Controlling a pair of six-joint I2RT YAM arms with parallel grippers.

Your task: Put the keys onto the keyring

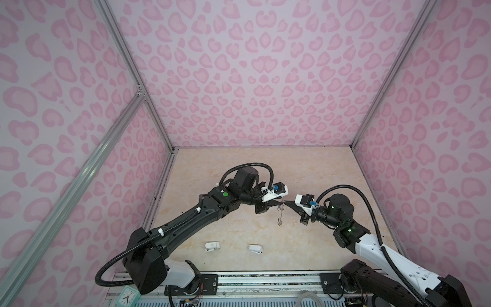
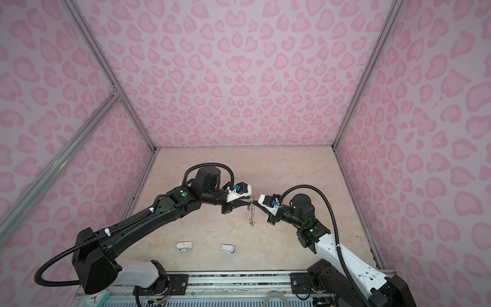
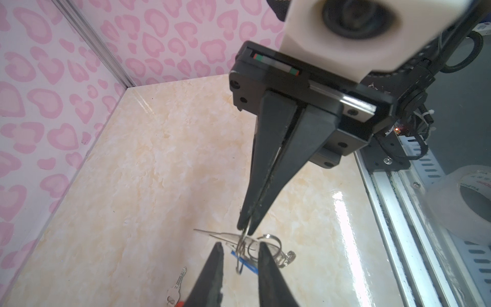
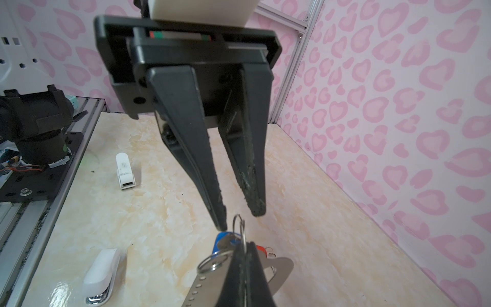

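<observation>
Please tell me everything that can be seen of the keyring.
The keyring is a flat grey metal plate with one curved edge, a row of small holes and several wire rings. The right end effector is shut on it and holds it off the table. One ring stands between the open fingers of the left end effector, apparently touching neither. A blue-tagged key sits against it.

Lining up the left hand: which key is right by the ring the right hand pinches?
The blue-tagged key: it sits against the wire ring pinched in the right hand. The red-tagged key lies well apart.
</observation>
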